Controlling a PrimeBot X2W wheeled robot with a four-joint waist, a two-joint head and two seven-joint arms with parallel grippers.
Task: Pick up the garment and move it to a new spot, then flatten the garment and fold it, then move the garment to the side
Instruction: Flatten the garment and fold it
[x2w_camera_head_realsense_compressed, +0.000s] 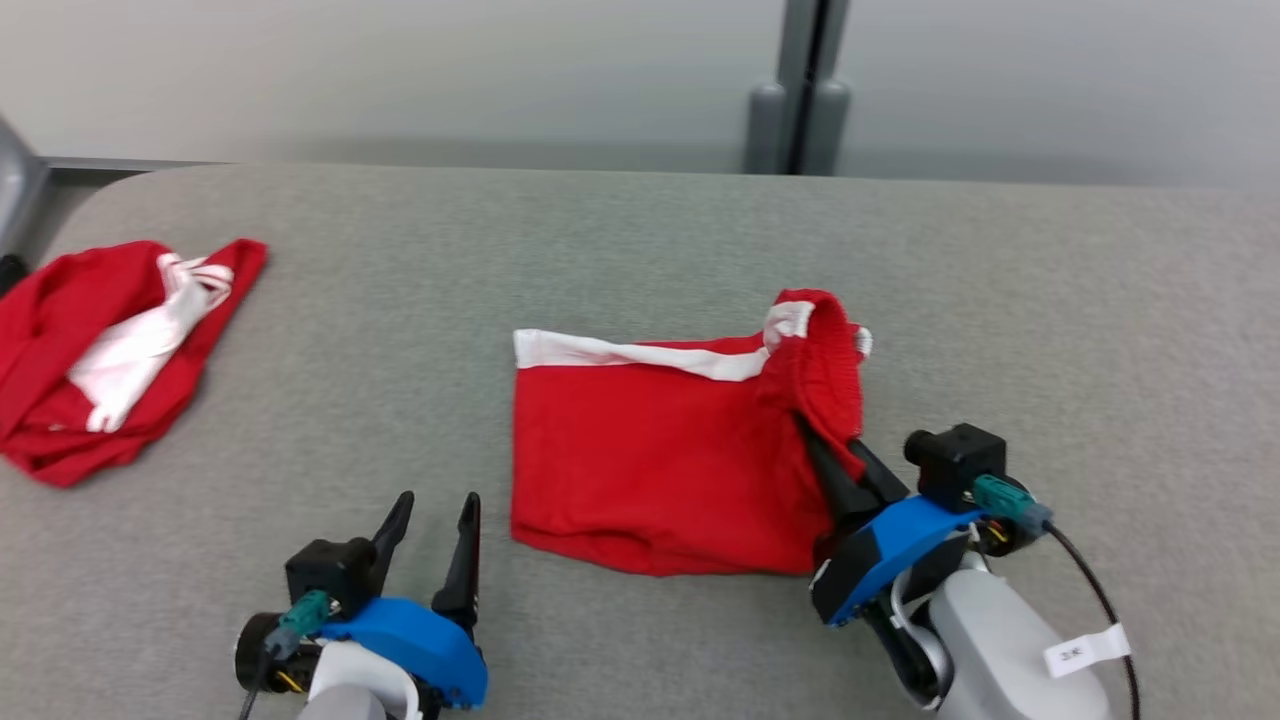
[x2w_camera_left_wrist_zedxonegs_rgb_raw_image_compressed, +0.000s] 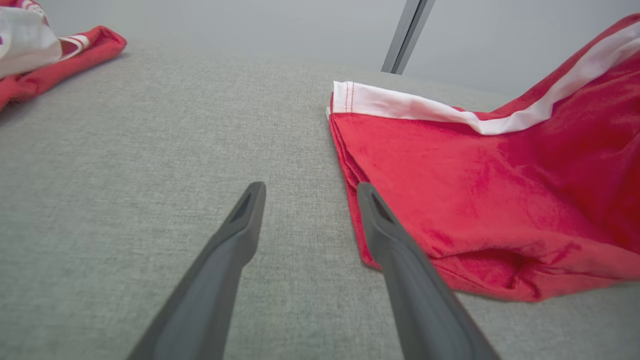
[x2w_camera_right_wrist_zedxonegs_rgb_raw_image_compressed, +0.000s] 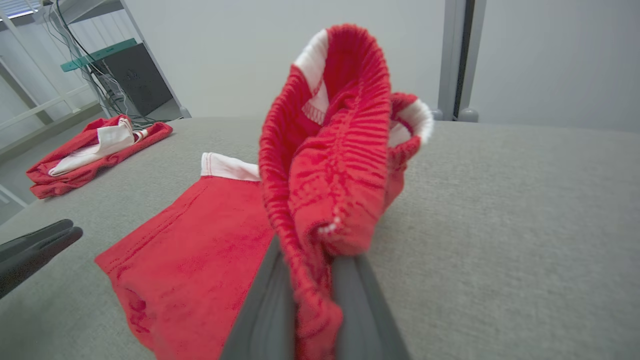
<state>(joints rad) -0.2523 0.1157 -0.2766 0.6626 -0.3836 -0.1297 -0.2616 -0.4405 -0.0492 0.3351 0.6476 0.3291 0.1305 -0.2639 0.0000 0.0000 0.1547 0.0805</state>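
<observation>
Two red-and-white garments (x2w_camera_head_realsense_compressed: 660, 460) (x2w_camera_head_realsense_compressed: 100, 360), two dark-fingered claws (x2w_camera_head_realsense_compressed: 437, 500) (x2w_camera_head_realsense_compressed: 835, 470), one grey table (x2w_camera_head_realsense_compressed: 640, 250), one grey upright post (x2w_camera_head_realsense_compressed: 800, 90).

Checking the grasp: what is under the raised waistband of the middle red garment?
The right gripper, shut on the red garment's waistband, and grey table. Its fingertips are buried in the cloth, and the table beneath the flat part is covered.

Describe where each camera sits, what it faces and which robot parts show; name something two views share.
Head view: on the head, looking down at the table; left hand open, right hand shut on the red shorts.
Left wrist view: on the left wrist, facing the shorts' edge; its two fingers.
Right wrist view: on the right wrist, facing the lifted waistband; its two fingers.
Shared: both wrist views show the crumpled red garment.
</observation>
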